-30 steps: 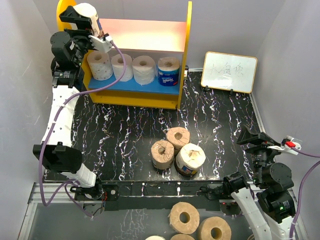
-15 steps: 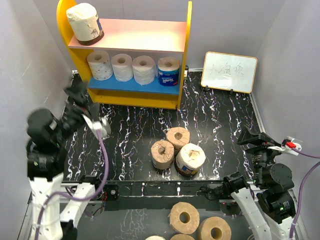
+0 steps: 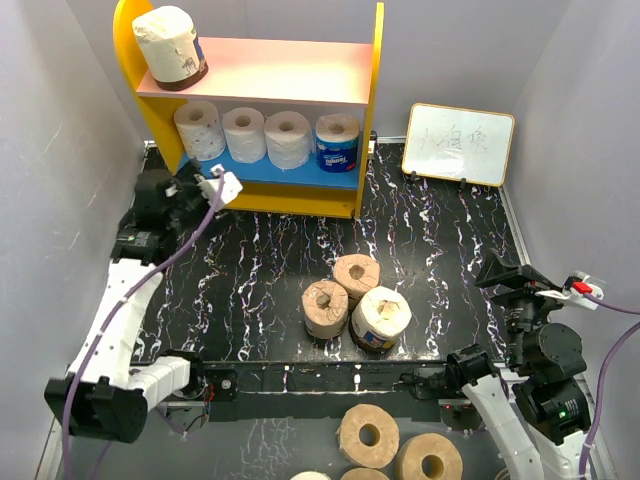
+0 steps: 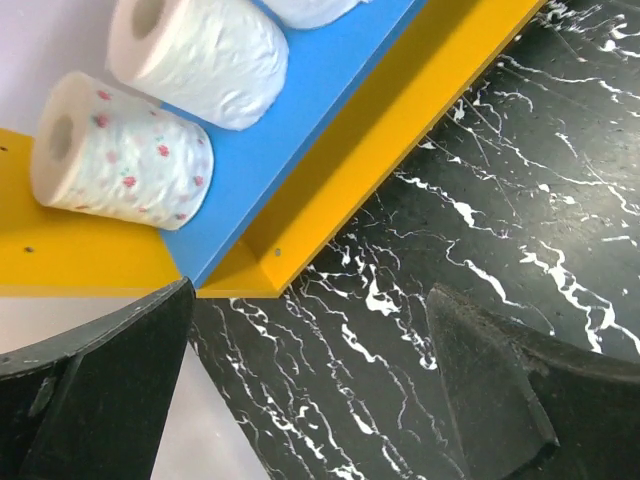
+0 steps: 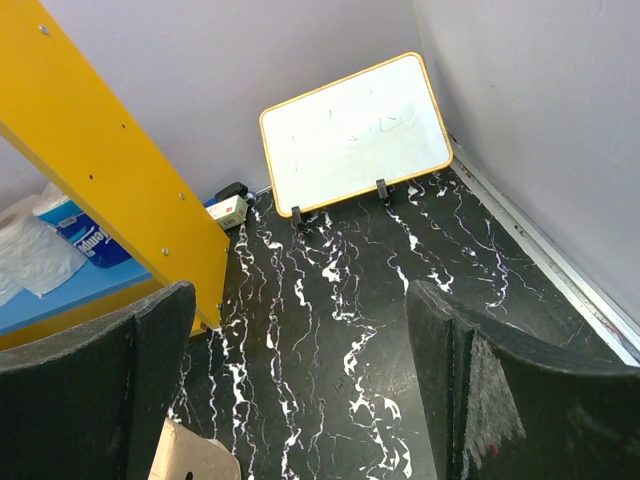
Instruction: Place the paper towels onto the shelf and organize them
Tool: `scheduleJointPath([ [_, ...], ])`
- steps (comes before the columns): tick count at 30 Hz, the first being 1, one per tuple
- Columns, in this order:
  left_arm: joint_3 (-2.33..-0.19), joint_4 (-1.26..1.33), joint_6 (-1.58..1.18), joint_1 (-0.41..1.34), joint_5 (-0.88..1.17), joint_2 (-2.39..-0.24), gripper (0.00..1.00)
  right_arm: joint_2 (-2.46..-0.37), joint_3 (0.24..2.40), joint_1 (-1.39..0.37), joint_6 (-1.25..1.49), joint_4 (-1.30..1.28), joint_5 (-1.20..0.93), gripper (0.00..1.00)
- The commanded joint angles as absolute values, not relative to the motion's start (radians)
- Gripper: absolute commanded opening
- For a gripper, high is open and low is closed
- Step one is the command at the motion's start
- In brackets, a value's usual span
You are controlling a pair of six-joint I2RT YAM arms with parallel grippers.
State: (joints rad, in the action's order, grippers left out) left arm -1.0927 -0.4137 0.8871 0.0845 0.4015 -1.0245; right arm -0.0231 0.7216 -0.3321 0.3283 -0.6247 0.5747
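Three upright paper towel rolls (image 3: pixel 357 278) stand mid-frame; the right fingers (image 5: pixel 80 380), spread and empty like the left fingers (image 4: pixel 100 380), look nearer.

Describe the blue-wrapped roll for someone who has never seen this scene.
In the top view, find the yellow-sided shelf at the back of the table. On its blue lower board four rolls stand in a row, the blue-wrapped roll at the right end. Only it wears a printed wrapper; its three neighbours are white.
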Motion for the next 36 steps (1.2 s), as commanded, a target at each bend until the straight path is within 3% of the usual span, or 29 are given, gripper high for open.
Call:
scheduleJointPath([
  [1, -1.014, -0.301, 0.761, 0.321, -0.013, -1.081, 0.99, -0.046, 0.725, -0.337, 0.348, -0.592, 0.609, 0.84],
  [4, -0.869, -0.235, 0.807, 0.559, -0.271, -1.086, 0.99, -0.050, 0.726, -0.337, 0.350, -0.593, 0.614, 0.84],
  [7, -0.729, -0.151, 0.824, 0.679, -0.263, -0.949, 0.99, -0.054, 0.726, -0.337, 0.351, -0.594, 0.615, 0.84],
  [12, -0.676, -0.180, 0.816, 0.696, -0.220, -0.818, 0.99, -0.057, 0.726, -0.337, 0.352, -0.594, 0.613, 0.84],
  [17, -0.734, -0.358, 0.848, 0.703, -0.046, -0.747, 0.99, -0.072, 0.724, -0.337, 0.349, -0.591, 0.606, 0.84],
  [25, -0.557, -0.489, 1.357, 0.730, 0.198, -0.422, 0.99, -0.064, 0.724, -0.337, 0.350, -0.591, 0.615, 0.84],
  [30, -0.637, -0.700, 1.418, 0.730, 0.455, -0.399, 0.99, -0.066, 0.724, -0.337, 0.352, -0.591, 0.616, 0.84],
  [36, -0.562, -0.632, 1.516, 0.731, 0.600, -0.353, 0.99, -0.058, 0.724, -0.337, 0.352, -0.591, 0.617, 0.84],
])
